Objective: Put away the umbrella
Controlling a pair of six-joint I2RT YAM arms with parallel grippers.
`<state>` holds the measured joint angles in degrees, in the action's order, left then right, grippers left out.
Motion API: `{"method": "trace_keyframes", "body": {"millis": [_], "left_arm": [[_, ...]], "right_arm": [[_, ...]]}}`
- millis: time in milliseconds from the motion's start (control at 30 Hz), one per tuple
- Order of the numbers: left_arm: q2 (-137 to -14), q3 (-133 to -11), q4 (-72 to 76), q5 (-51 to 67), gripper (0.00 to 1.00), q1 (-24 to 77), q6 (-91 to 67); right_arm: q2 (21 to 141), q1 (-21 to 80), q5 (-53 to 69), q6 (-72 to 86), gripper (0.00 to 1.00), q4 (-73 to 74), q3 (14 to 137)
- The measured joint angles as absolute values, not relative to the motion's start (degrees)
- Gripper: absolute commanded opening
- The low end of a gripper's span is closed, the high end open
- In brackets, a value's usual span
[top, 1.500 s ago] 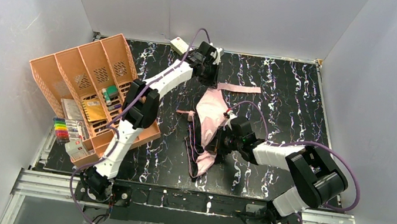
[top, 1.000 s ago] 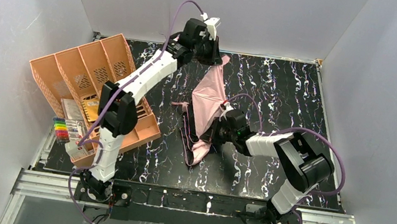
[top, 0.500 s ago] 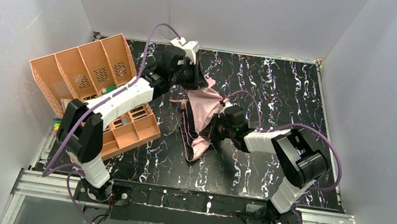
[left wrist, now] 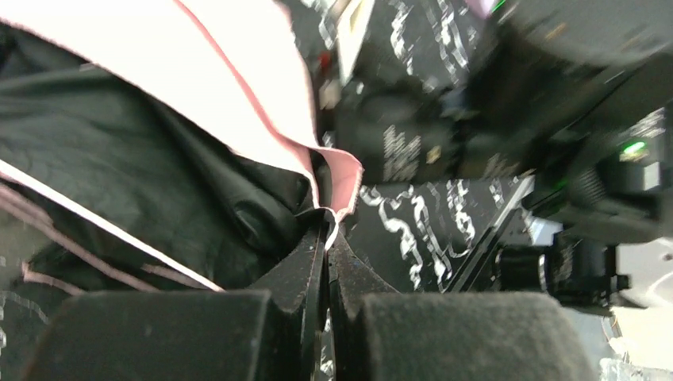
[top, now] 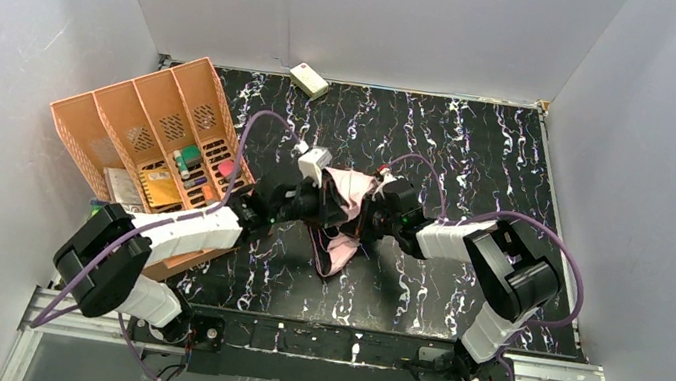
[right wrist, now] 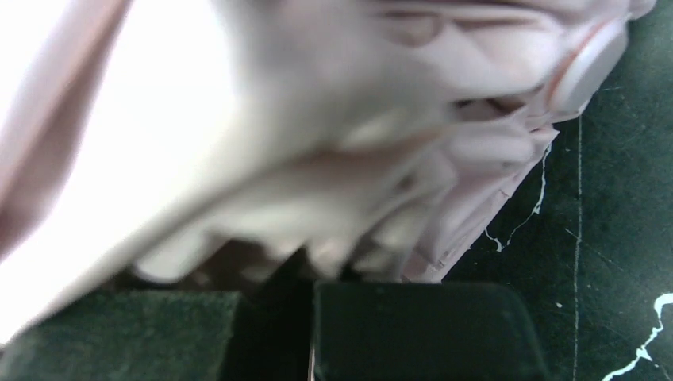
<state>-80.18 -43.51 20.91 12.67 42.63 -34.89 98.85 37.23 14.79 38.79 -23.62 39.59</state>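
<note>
- Where its pink hem folds, umbrella (top: 350, 190) is pinched by closed left tool (left wrist: 324, 230).
- Right tool (top: 367, 217) clamps bunched fabric.
- Both at middle of counter (top: 491, 153), well apart from its edges.

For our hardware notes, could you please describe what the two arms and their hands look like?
Both the left arm and right arm have white shells, bulky black joints and a purple cable looping alongside. The left hand has black fingers tapering to thin tips; the right hand is black too.
</note>
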Motion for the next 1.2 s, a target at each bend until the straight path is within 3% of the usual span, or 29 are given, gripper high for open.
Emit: {"method": "trace_keyframes", "body": {"millis": [167,400,533,733,800,900,1200], "left_arm": [[-79.55,-33.50,26.83,12.32,0.00,43.46,-36.82],[-82.65,-28.49,33.19,12.60,0.01,44.03,-38.28],[-85.12,-27.79,35.46,13.21,0.13,44.07,-38.61],[-86.91,-27.59,37.30,14.13,0.46,44.07,-38.63],[-86.94,-27.57,37.41,14.46,0.52,44.12,-38.63],[-86.98,-27.57,37.52,14.61,0.57,44.21,-38.54],[-88.03,-27.57,37.76,15.97,0.59,44.34,-38.09]], "right_arm": [[97.93,37.23,15.29,38.74,0.11,-22.46,39.18],[93.97,37.23,15.46,38.57,0.16,-18.57,36.95],[89.27,37.23,14.15,37.39,0.19,-13.45,35.77],[80.44,37.15,10.98,35.29,0.21,-5.61,35.18],[77.97,37.15,9.89,34.48,0.23,-3.55,35.18],[74.83,37.15,8.38,33.30,0.24,-0.60,35.44],[73.89,37.12,9.06,30.02,0.30,4.62,42.92]]}}
